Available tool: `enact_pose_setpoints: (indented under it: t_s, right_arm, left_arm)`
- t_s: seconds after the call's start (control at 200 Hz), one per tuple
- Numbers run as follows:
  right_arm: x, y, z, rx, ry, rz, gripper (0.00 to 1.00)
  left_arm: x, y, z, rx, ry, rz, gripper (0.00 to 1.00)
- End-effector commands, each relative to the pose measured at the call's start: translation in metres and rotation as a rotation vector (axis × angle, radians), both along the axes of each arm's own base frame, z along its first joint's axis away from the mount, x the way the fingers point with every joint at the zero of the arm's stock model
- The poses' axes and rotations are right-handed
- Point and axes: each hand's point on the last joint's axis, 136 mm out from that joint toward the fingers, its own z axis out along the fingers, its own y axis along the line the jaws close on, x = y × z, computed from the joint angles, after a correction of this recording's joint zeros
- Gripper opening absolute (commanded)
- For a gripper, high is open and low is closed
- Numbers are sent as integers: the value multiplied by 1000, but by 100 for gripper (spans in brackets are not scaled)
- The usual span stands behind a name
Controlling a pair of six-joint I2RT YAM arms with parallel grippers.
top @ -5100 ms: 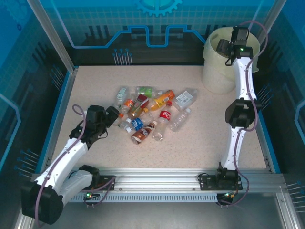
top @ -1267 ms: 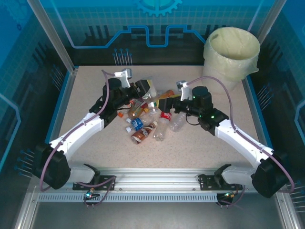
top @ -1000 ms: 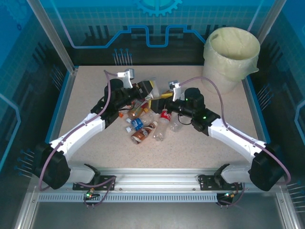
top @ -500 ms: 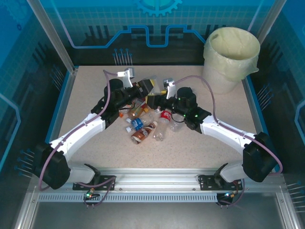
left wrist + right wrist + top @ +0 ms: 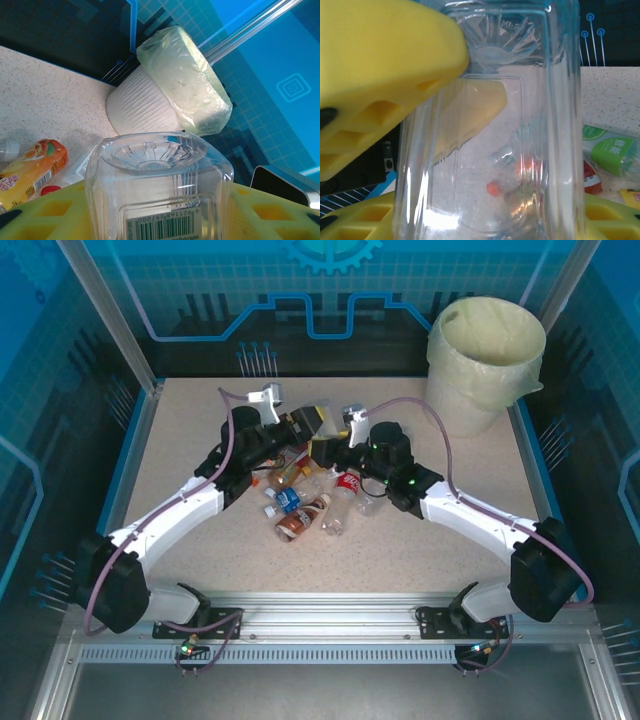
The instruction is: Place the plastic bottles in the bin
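Clear plastic is catching the light where a square bottle (image 5: 155,165) is hanging above the table (image 5: 420,540), over the other bottles (image 5: 290,500) lying heaped below. Here the left gripper (image 5: 303,428) is clamping it between its yellow pads (image 5: 50,206), with the base pointing outward along the fingers towards the bin (image 5: 460,405). Meanwhile the right gripper (image 5: 328,448) is straddling the same bottle, though I cannot tell whether it is squeezing. That bin is standing well apart at the far right corner, on the right arm's side, so a handover is looking sensible, the left releasing only once the right is gripping
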Motion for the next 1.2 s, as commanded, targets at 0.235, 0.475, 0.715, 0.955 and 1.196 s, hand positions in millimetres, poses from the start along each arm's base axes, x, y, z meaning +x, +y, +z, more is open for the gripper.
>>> enact_pose_setpoints:
  t_s: [0.235, 0.475, 0.715, 0.955, 1.196]
  right_arm:
    - [-1, -7, 7, -103, -51, -23, 44]
    - [6, -28, 0, -184, -37, -97, 44]
    - [26, -74, 3, -224, -18, -225, 44]
    - [58, -134, 19, -256, -9, -362, 43]
    - [106, -189, 60, -286, -12, -478, 43]
  left_arm:
    - [-3, -5, 16, 14, -20, -30, 80]
    - [-6, 24, 24, 83, -19, 72, 99]
    - [-10, 96, 10, 181, 8, 345, 99]
    - [-25, 133, -10, 314, 35, 461, 99]
    - [-36, 144, -28, 347, 75, 482, 99]
